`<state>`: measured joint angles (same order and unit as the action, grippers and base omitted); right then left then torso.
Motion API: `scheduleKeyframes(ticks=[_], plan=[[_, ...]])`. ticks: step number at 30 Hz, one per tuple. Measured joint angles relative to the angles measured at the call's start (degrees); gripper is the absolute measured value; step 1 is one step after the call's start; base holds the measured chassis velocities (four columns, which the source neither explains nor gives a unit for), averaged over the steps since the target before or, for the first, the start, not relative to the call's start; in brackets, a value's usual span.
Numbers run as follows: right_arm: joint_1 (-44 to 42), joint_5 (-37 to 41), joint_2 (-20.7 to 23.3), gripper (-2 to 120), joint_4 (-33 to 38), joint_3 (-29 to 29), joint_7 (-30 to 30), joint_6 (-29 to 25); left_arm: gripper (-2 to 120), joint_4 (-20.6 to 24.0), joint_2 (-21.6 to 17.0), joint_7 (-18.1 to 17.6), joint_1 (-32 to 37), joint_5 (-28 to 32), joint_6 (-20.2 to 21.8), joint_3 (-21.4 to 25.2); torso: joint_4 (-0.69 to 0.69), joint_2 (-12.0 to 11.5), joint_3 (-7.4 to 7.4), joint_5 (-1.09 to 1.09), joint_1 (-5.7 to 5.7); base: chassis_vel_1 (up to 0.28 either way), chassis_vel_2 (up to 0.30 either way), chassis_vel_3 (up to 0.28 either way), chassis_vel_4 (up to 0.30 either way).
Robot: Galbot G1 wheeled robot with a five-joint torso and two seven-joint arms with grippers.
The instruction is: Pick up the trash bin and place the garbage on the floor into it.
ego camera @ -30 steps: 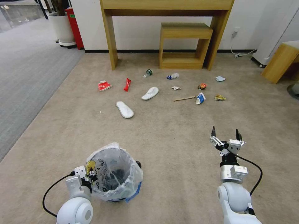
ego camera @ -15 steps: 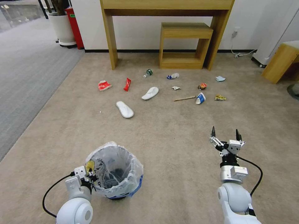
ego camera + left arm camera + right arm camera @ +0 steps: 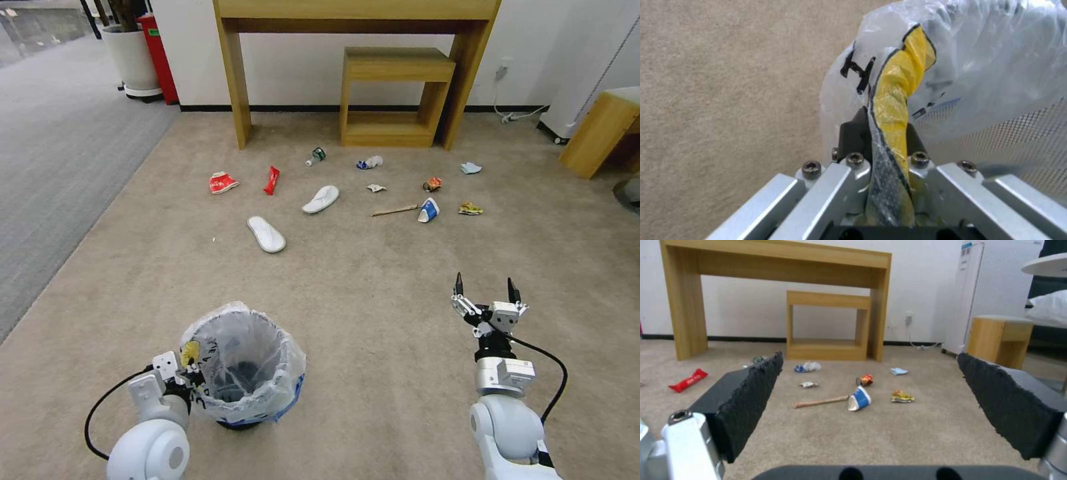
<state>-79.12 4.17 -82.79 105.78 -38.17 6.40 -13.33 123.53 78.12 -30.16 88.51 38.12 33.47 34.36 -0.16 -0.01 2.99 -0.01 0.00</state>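
The trash bin (image 3: 241, 363), lined with a crinkly translucent bag, is near me on the left of the beige floor (image 3: 373, 300). My left gripper (image 3: 189, 375) is shut on its left rim. In the left wrist view this gripper (image 3: 884, 131) pinches a yellow-printed fold of the bag (image 3: 900, 90). I cannot tell if the bin touches the carpet. My right gripper (image 3: 485, 289) hovers open over bare carpet. Ahead lies the garbage: two white slippers (image 3: 266, 234) (image 3: 321, 199), red wrappers (image 3: 223, 183) (image 3: 271, 180), a blue-white cup (image 3: 429, 210) (image 3: 859, 398), a stick (image 3: 395, 211), a yellow wrapper (image 3: 470, 209).
A wooden desk (image 3: 357, 13) and a low shelf (image 3: 395, 97) stand against the far wall behind the litter. A wooden stool (image 3: 600, 130) is at the right. Grey ribbed carpet (image 3: 60, 153), a white planter (image 3: 133, 63) and a red bin lie to the left.
The left arm has risen slightly, still holding the bin, which now stands more upright. The right arm has barely moved.
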Motion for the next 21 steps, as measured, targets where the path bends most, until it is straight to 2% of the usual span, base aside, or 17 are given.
scheduleKeyframes(ticks=[14,21], plan=[[-0.6,0.0,0.4,100,0.1,0.0,-0.1,0.0,2,3.0,0.8,-1.4,-0.9,4.7,0.9,3.4,0.0,0.0,0.0,0.01,0.0,0.0,0.0,0.0,0.0],[-1.2,1.2,0.8,100,0.4,0.0,-0.1,0.3,2,3.3,3.1,-2.3,-1.9,6.4,1.2,3.9,0.0,0.0,0.0,0.01,0.0,0.0,0.0,0.0,0.0]])
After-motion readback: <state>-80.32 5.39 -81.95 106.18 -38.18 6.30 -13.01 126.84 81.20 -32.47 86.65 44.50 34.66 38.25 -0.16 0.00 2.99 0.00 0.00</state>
